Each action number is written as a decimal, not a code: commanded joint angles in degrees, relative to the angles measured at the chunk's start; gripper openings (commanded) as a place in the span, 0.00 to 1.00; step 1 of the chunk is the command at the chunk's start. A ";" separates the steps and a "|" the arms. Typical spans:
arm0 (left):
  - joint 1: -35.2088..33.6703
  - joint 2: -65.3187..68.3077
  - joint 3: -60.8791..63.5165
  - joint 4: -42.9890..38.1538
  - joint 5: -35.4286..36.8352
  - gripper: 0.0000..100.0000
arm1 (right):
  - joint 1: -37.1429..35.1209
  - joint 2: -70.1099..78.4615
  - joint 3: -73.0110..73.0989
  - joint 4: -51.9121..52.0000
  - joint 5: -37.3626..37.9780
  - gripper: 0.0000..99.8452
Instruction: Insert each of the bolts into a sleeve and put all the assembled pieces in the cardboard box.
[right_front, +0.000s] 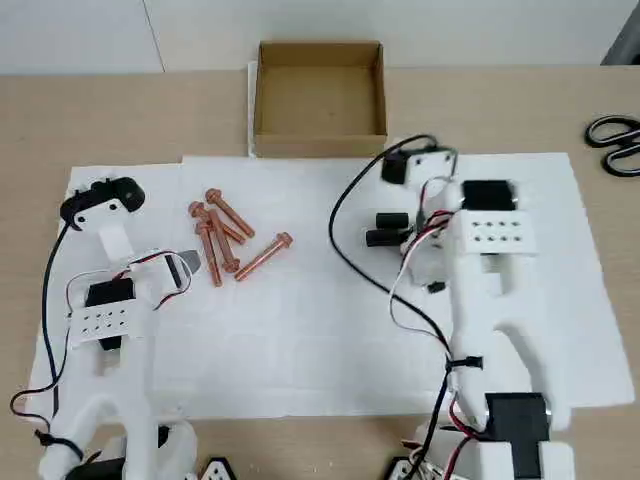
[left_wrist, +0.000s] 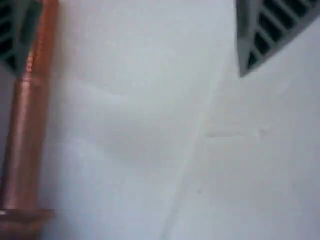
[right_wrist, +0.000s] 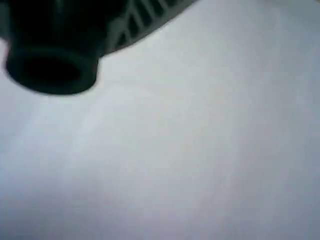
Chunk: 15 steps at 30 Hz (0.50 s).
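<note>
Jaws of left gripper (left_wrist: 145, 35) are gaping, empty; bolt (left_wrist: 27, 130) head is running off-frame. I'm failing to read right gripper (right_front: 415, 228), sleeves (right_front: 392, 220) at its 9 o'clock.

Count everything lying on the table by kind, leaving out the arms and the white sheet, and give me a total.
Copper bolts: 5, overlapping, so approximate
Black sleeves: 2 in sight beside the arm
Cardboard box: 1
Scissors: 1
Total: 9
</note>
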 joint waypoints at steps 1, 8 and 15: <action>0.44 -0.62 -0.13 -1.14 -0.09 0.26 | -1.71 0.13 3.78 -5.05 0.62 0.00; 0.44 -0.62 -0.13 -1.14 -0.09 0.26 | -2.33 3.65 7.30 -10.86 0.26 0.00; 0.44 -0.62 -0.13 -1.23 -0.18 0.26 | -2.33 9.89 7.21 -12.26 -1.05 0.03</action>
